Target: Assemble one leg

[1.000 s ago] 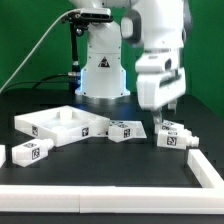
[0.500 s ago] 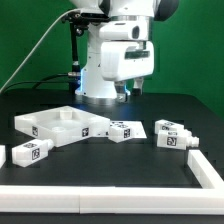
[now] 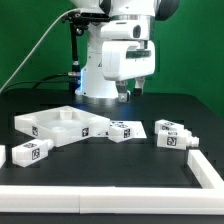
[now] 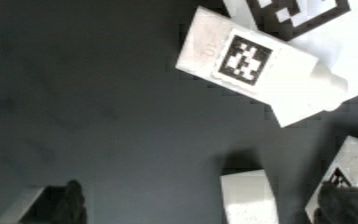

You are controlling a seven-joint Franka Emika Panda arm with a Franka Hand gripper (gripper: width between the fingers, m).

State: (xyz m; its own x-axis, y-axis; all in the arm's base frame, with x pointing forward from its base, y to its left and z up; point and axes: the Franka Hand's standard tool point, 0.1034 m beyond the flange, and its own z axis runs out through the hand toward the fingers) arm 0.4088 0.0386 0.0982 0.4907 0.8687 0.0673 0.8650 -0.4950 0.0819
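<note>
Four legs lie on the black table in the exterior view: two (image 3: 172, 137) at the right, one (image 3: 122, 130) in the middle, one (image 3: 30, 152) at the left. My gripper (image 3: 131, 93) hangs high above the table behind the middle leg, open and empty. In the wrist view a white oblong block with a tag (image 4: 256, 65) lies far below. I cannot tell which leg it is. The dark fingertips (image 4: 60, 205) stand wide apart around my gripper's middle (image 4: 202, 212), with nothing held between them.
The large flat white square piece (image 3: 60, 124) with pockets lies left of the middle leg. A white rail (image 3: 40, 196) runs along the front edge, and another (image 3: 206, 170) stands at the right. The robot base (image 3: 100, 75) stands behind.
A second ago my gripper was low at one of the right legs. It has risen and swung back toward the exterior view's left, empty. The leg stays on the table.
</note>
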